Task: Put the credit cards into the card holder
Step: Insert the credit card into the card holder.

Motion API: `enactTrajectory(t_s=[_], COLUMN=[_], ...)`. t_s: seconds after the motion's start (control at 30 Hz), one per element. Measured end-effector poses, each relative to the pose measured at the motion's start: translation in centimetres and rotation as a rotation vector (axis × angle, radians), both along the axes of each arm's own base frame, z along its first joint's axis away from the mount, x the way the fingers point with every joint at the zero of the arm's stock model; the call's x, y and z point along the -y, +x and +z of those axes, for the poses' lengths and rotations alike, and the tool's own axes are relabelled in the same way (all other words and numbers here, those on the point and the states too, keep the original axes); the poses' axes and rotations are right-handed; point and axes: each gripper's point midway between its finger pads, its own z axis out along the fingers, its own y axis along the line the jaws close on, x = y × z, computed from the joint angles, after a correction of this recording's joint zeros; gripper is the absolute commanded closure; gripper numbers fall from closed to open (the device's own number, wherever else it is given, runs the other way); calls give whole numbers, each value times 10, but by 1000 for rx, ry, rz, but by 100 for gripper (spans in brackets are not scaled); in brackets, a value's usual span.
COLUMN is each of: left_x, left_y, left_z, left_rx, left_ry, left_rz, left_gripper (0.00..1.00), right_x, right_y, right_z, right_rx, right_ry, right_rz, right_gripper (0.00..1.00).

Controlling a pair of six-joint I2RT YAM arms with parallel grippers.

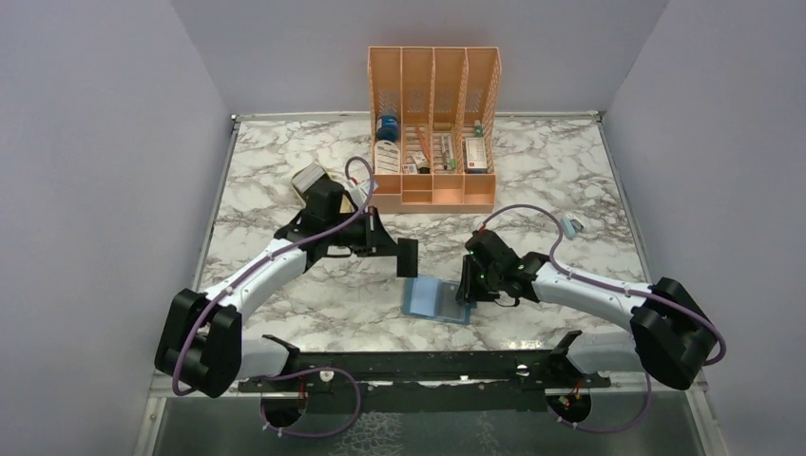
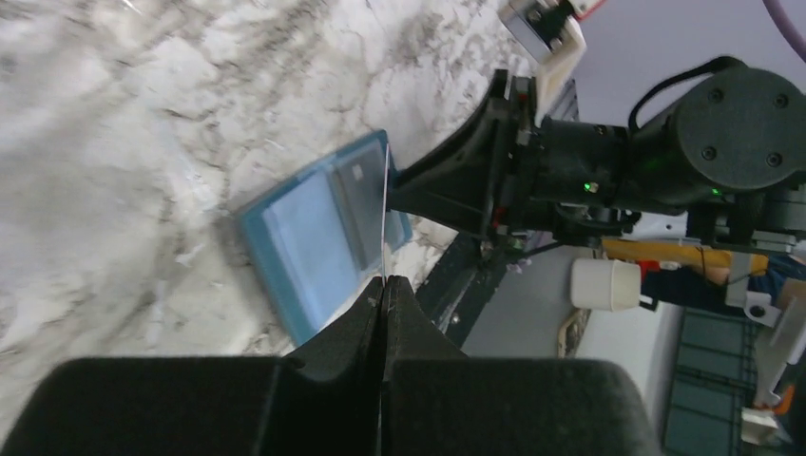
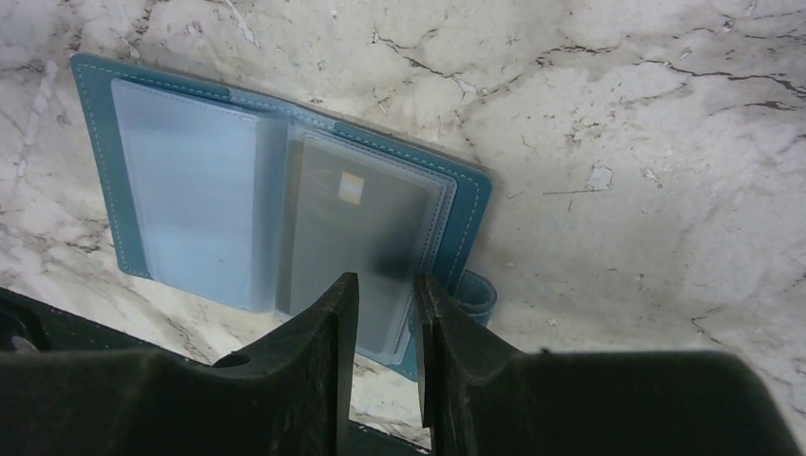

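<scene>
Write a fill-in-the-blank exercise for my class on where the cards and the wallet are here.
The card holder lies ____ on the marble table.
The ____ arm's fingers pinch a thin card.
A second card, with a chip, already sits ____ a clear pocket of the holder.
The slotted organiser at the far edge is ____.
Missing words: open; left; inside; orange.
</scene>
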Motion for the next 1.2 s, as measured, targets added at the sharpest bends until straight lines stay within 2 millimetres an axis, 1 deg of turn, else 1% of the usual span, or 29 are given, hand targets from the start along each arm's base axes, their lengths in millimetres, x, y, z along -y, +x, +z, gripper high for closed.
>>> enactTrajectory(t_s=[0.2, 0.27, 0.33, 0.5, 0.63, 0.93, 1.03, 1.2], left_x=[37, 45, 51, 60, 67, 70, 71, 75], left_y=[-36, -43, -46, -52, -59, -70, -73, -70], left_z=[-8, -13, -23, -50, -66, -104, -112, -115], left_rx=[-73, -91, -120, -192, -227, -298, -307, -299], left_ry=[-44, -53, -51, -15, 9, 78, 94, 98], left_rz=[-90, -107, -113, -124, -149, -184, -198, -210], left_gripper=[100, 100, 100, 100, 100, 100, 100, 100], right_x=[0, 2, 4, 7, 9, 10, 10, 10], right_y=[1, 1, -1, -1, -2, -3, -3, -3], right_z=[-6, -7, -9, -8, -8, -10, -10, -10], right_rx=[0, 0, -3, 10, 14, 14, 15, 15], right_ry=[-14, -19, -27, -29, -27, -27, -26, -27], right_rz=[10, 9, 8, 2, 0, 1, 1, 0], right_gripper=[75, 75, 75, 75, 75, 75, 75, 75])
